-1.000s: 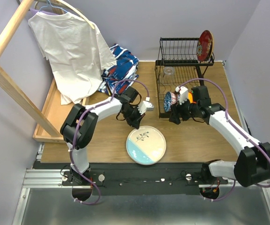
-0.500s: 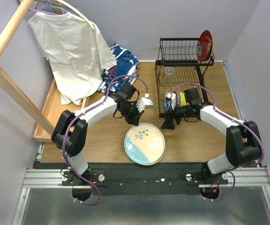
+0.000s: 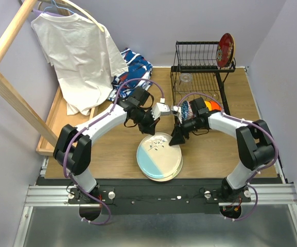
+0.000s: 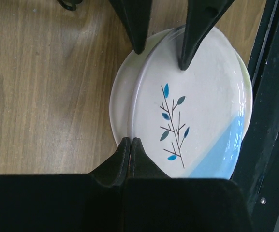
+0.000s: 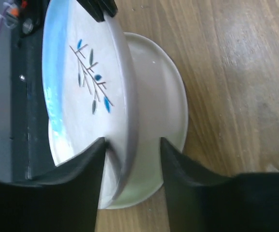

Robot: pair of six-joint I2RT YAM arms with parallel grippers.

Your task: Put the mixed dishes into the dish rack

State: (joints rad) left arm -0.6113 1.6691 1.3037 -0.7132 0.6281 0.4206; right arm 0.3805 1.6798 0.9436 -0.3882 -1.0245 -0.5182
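your two stacked plates lie on the table (image 3: 112, 149) just off the near left corner of the dish rack (image 3: 202, 67), on the side toward the arm bases. the top one, the pale blue and cream plate (image 4: 197, 116) with a leafy sprig painted on it, is tipped, and its rim nearest the rack is lifted off the cream and pale green plate (image 4: 121, 104) beneath it.

your right gripper (image 5: 132, 142) reaches out from the rack's front and straddles that lifted rim. one finger is on the painted side, the other on the underside, over the lower plate. the jaws stand apart, with a gap showing beside the rim, so nothing is clamped.

your left gripper (image 4: 129, 142) comes in from the rack's left with its fingers pressed together and empty. the tips hover above the top plate's rim.

in the rack, a red floral plate (image 3: 225, 50) stands upright at the right end of the upper basket and a clear glass cup (image 3: 185, 78) sits at the back left, lower down. a red and blue patterned bowl (image 3: 186, 109) and an orange bowl (image 3: 214, 106) are at the front of the base tray.

left of the rack lie a folded patterned cloth (image 3: 135, 69), a white t-shirt (image 3: 79, 51) hanging on a wooden frame (image 3: 9, 56), and a shallow wooden tray (image 3: 60, 123).
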